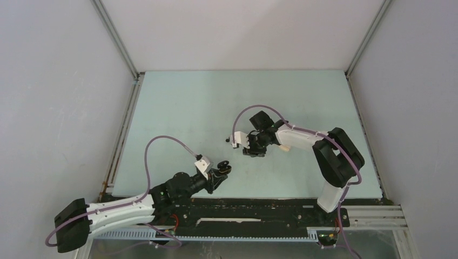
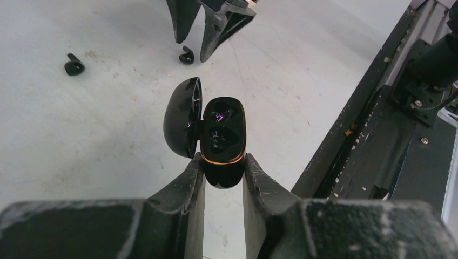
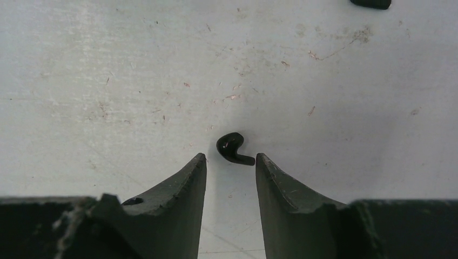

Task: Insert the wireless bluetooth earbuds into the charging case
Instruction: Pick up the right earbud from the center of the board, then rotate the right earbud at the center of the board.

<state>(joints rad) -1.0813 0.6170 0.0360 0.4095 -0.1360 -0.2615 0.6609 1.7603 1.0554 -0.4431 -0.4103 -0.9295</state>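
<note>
My left gripper [image 2: 224, 163] is shut on the base of a glossy black charging case [image 2: 223, 132] with a gold rim. It holds the case up off the table, and the lid [image 2: 182, 116] hangs open to the left. Both wells look empty. My right gripper [image 3: 230, 157] is open, tips just above the table, with a black stemmed earbud [image 3: 233, 149] lying just beyond and between the fingertips. A second black earbud [image 2: 74, 65] lies farther off on the table; it also shows in the top view [image 1: 226, 140]. In the top view the left gripper [image 1: 223, 169] is near-centre and the right gripper [image 1: 254, 152] is just beyond it.
Pale green table [image 1: 189, 108] enclosed by grey walls. The black base rail [image 2: 372, 135] runs along the near edge, right of the case. The right gripper's fingers [image 2: 219, 24] stand close behind the case, over the nearer earbud [image 2: 187, 55].
</note>
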